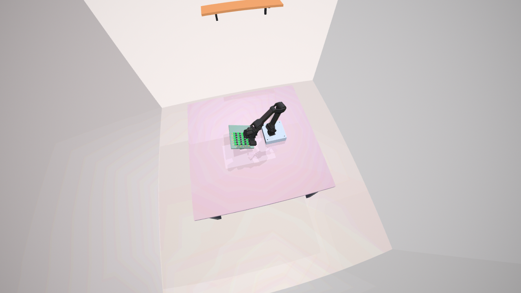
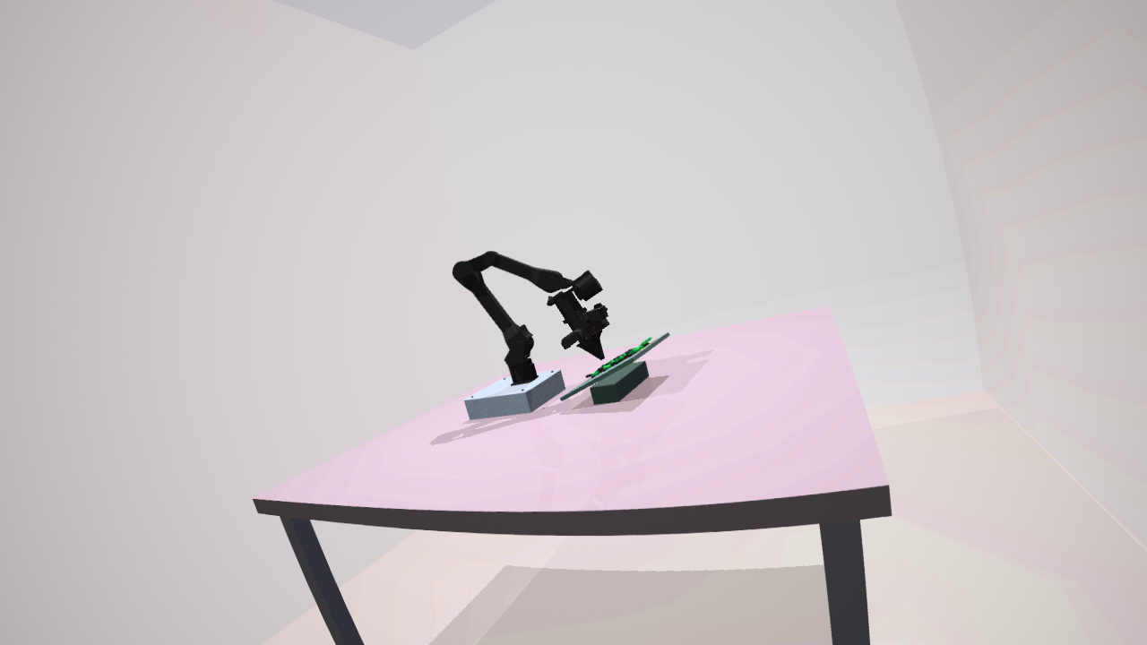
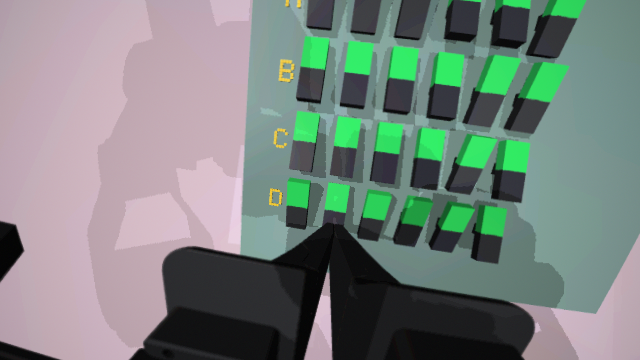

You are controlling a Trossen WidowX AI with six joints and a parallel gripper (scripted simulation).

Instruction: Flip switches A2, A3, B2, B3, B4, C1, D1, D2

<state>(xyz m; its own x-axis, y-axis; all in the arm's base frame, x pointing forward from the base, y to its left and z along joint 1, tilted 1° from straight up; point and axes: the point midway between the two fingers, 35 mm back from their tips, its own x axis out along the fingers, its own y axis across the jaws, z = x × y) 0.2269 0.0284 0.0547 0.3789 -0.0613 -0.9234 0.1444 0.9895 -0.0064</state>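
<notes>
On my wrist feed the switch D2 point(image 3: 336, 205) sits in the bottom row of the panel point(image 3: 560, 165), second from the left, its green half toward the far side and its dark half toward me, so its long axis runs up and down the panel like every other switch in the grid. The tip of the gripper point(image 3: 330, 231) is right at the dark near end of that switch; I cannot tell whether it is pressing or only touching. The jaws are clenched tight together into a single point with nothing between them. To its left is D1 point(image 3: 297, 204), beside the yellow letter D, and above are rows C and B, each with six switches showing green at the far end and dark at the near end; several on the right side look skewed from my angle. Row A is cut off at the top edge, so I can see its dark lower halves and only some of the green on the right. From the side camera the panel point(image 2: 633, 353) is tilted, its far edge raised, propped on a dark block point(image 2: 619, 383) on the pink worktop point(image 2: 721, 433). The arm point(image 2: 513, 276) reaches over from its pale base plate point(image 2: 513, 394), which stands just beside the panel, and the gripper point(image 2: 597, 353) points steeply down at the panel's near rows.
</notes>
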